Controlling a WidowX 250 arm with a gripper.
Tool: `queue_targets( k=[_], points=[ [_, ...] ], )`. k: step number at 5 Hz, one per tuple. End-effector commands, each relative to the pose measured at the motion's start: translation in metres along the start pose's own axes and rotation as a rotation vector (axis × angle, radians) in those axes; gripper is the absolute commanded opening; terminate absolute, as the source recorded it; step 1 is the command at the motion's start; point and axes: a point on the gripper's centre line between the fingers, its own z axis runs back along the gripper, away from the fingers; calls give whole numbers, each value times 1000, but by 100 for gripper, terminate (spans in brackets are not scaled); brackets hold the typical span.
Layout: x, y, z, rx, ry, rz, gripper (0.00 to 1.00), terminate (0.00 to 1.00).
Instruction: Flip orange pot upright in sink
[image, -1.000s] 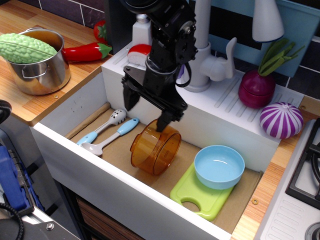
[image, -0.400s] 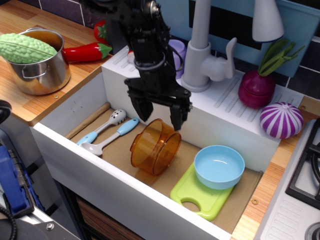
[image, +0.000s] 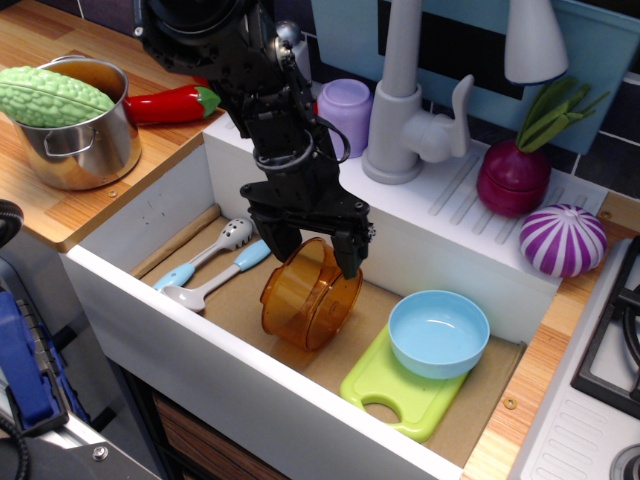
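From my remote seat: orange pot lies on its side on the brown floor of the sink, open mouth tipped toward the front wall, about mid-floor. I use the pot as my reference for everything else.

Gripper sits directly over the pot's upper back rim, fingers spread apart, one finger at the pot's left-rear edge, the other at its right-rear edge. Jaws straddle the rim; I can't tell if either pad actually touches the plastic. Nothing clamped.

Left of the pot: two spoons with light-blue handles, lying side by side on the sink floor, near but apart from the pot. Right of the pot: light-blue bowl, upright, resting on a green cutting board, just beside the pot, not touching as far as I see.

Behind the pot, on the back ledge: grey-white faucet, with a lilac cup to its left. Farther right of the pot on the ledge: dark-red onion toy with green leaves and a purple-striped round vegetable.

Far left of the pot, on the wooden counter: steel pot holding a green bitter gourd, red chili behind it.
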Motion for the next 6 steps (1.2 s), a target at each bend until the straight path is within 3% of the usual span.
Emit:
queue_targets(
  k=[1, 2, 3, 4, 5, 6],
  points=[
    [2, -7, 1, 8, -29, -12, 100, 0],
    [4, -9, -7, 11, -57, -2, 0, 0],
    [7, -7, -4, 52, -46, -35, 0, 0],
    [8, -11, 7, 285, 12, -201, 0, 0],
    [4, -14, 16, 480, 62, -319, 0, 0],
    [-1, -11, 10, 491, 35, -325, 0, 0]
  ],
)
